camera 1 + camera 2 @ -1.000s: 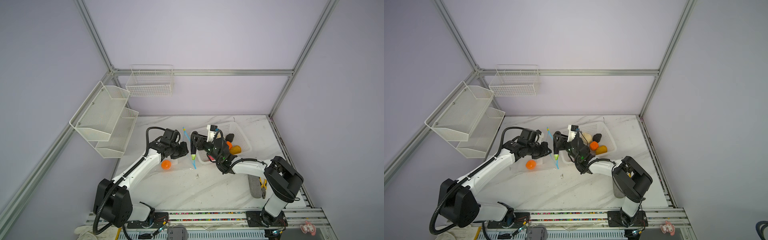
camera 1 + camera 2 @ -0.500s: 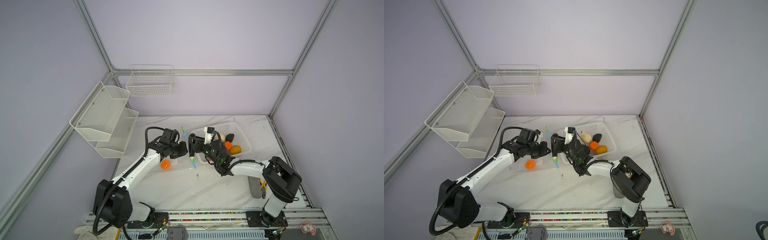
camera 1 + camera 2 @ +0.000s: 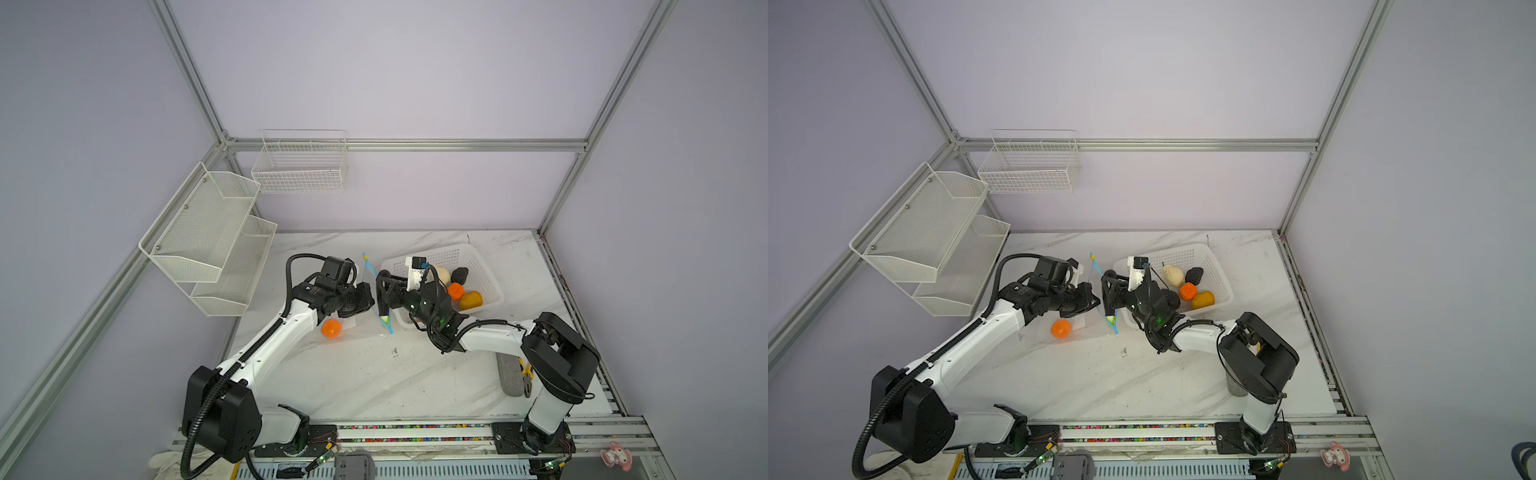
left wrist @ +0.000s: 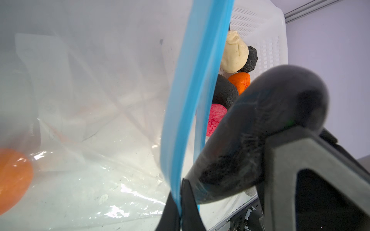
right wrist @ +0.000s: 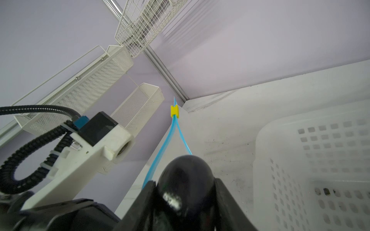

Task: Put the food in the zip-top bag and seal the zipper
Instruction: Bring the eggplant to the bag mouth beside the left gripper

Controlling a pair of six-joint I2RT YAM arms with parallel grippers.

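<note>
Table [image 3: 374,374]: white marble, with everything below on it.
Basket [image 3: 1179,253]: white and perforated, at the back right. It holds a cream pear [image 3: 1173,275], black lump [image 3: 1195,275], orange lump [image 3: 1187,291], yellow oval [image 3: 1203,299] and pink ball [image 4: 216,118].
Bag [image 4: 90,90]: clear, just left of the basket, with its mouth towards the basket. One orange ball [image 3: 331,328] lies inside.
Left claw [image 4: 178,198]: closed tight, pinching one zipper strip.
Right claw [image 5: 184,181]: clamped on the black toy, one jaw on each side of it.
Black toy [image 4: 260,130]: long and green-tipped, its end at the bag's parted mouth, right by the pinched strip.
Zipper [image 4: 190,100]: two blue strips, parted.
Slider [image 5: 174,110]: yellow, at the far end where the strips meet.
</note>
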